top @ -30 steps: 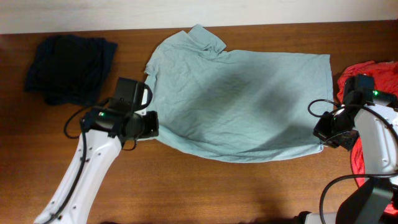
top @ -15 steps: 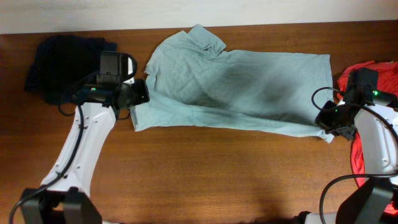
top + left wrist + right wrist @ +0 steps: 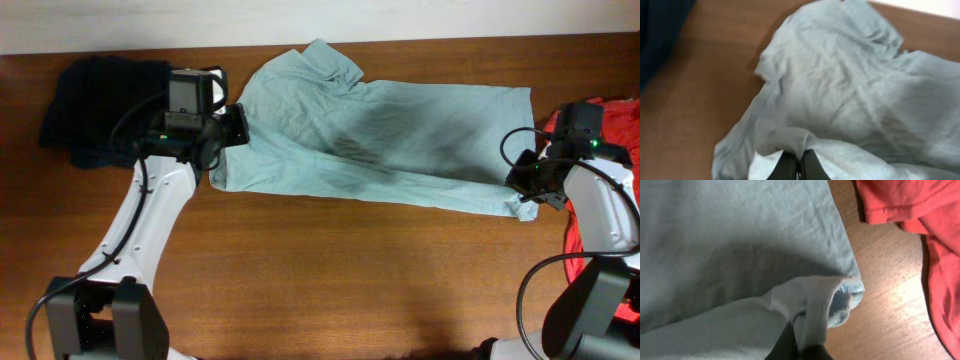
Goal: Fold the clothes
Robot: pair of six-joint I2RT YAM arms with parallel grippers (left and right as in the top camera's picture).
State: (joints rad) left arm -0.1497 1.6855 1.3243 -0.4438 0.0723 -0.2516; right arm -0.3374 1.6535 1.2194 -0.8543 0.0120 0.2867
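Pale grey-teal T-shirt (image 3: 400, 140) is spread across the back half of the wooden bench (image 3: 330, 290), collar end to the left, hem end to the right. Its near edge is picked up at both ends, w/ a dark shadow running under the cloth through the middle.

L claw (image 3: 228, 135) is clenched on the shirt's left end. In the wrist view its dark fingers (image 3: 790, 167) are pressed tight together, w/ a bunch of fabric draped over the tips. R claw (image 3: 528, 185) is clenched too, pinching the hem corner. That corner curls over the tips and hangs above the lower layer of the same shirt.

Dark navy garment (image 3: 90, 110) sits in a heap at the back-left corner, just beside the L arm. Red shirt (image 3: 572, 250) lies at the right edge, partly under the R arm, near the T-shirt's hem but w/ a strip of bare wood btw them.
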